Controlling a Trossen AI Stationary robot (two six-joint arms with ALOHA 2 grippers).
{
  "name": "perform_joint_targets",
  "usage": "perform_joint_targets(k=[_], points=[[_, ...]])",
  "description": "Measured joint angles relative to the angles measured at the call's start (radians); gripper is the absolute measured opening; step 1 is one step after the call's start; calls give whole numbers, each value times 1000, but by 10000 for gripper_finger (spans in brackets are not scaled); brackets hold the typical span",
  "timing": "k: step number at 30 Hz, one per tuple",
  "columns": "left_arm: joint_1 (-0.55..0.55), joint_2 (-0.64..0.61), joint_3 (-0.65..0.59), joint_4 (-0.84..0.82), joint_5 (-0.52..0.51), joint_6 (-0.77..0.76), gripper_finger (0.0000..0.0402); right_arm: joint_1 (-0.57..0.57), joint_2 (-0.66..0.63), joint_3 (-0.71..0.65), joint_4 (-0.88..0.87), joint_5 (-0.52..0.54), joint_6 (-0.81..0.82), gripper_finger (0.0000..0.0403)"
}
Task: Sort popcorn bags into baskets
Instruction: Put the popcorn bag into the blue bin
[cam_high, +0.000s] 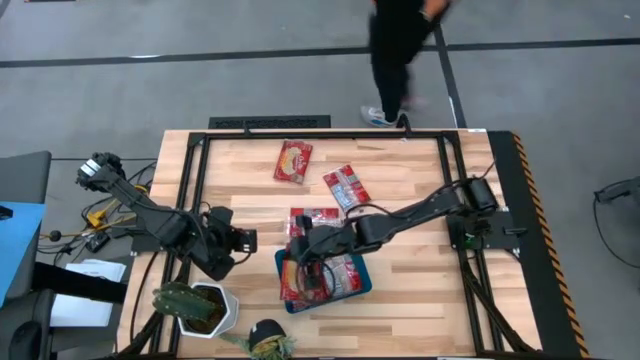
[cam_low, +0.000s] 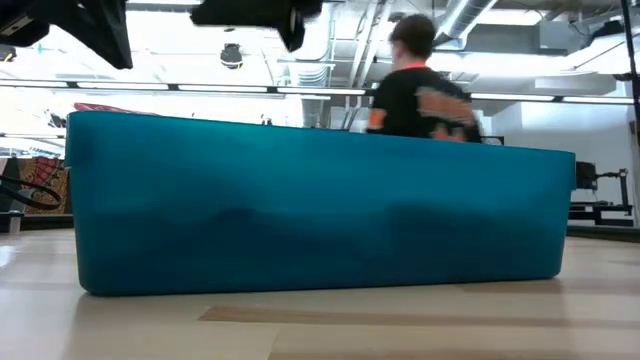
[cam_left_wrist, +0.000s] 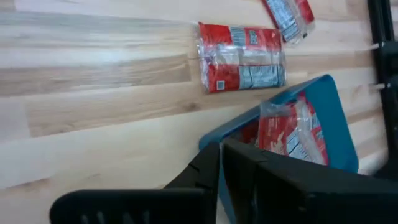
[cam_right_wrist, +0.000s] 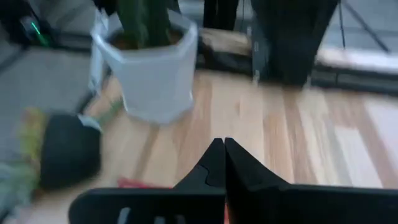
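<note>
Right hand (cam_high: 300, 250) closed over tray (cam_high: 364, 288) edge — left hand (cam_high: 243, 239) closed, beside it

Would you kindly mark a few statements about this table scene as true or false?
1. The teal tray already holds packets. True.
2. Three packets lie on the bare table outside it. True.
3. The right pincer is at the table's far edge. False: it is over the tray.
4. The left pincer grips a packet. False: it is shut on nothing.
5. A white plant pot stands at the near edge. True.
</note>
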Motion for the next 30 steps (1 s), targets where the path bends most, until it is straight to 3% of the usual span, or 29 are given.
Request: perform_joint_targets(k=[9,19,21,26,30], points=[[0,0,0,-6,0,33,2,26,137,-1,-55,0,4,18],[0,1,0,-5,-5,72,2,80,80,0,-321,12,6,18],[0,1,0,-6,-21,74,2,90,53,0,-347,48,2,22],[0,1,0,-8,-97,73,2,74,3,3,-272,282,-42,17],[5,1,0,-9,-121,75,2,5,16,0,-203,271,-76,10]])
